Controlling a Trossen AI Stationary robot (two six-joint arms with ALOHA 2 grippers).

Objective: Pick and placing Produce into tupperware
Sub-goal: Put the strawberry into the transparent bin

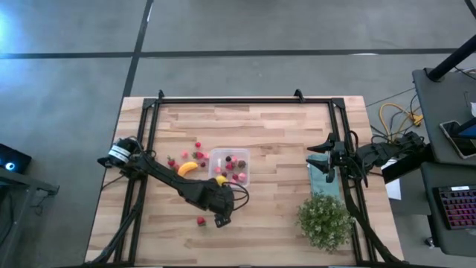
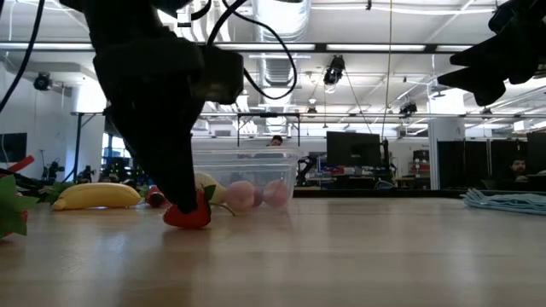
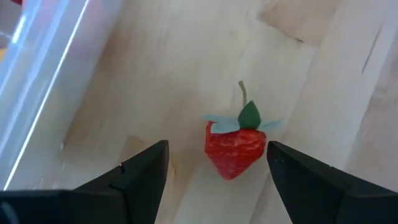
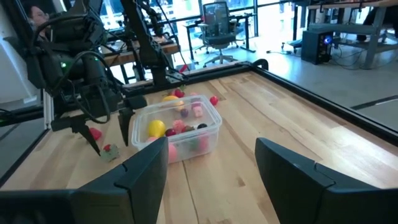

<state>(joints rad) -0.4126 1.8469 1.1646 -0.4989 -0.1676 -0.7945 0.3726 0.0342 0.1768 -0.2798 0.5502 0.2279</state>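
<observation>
Wooden tabletop [image 3: 323, 74], strawberry [image 3: 235, 148] between spread fingers of left tool [image 3: 217, 171], ungrasped.

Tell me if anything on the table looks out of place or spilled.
Nothing looks spilled or damaged. The tupperware sits upright with fruit inside. Loose berries and a banana lie beside it, and the left gripper straddles a strawberry, fingers open.

No legible text, labels, brands, numbers or signs are showing in any view. Monitor [image 2: 351, 150] behind the tupperware [image 2: 246, 173] is showing a dark face, nothing readable. Keyboard [image 1: 455, 209] and a lit screen [image 1: 462, 137], both off the table [image 1: 275, 149] beyond its right edge, are carrying marks too small to read.
</observation>
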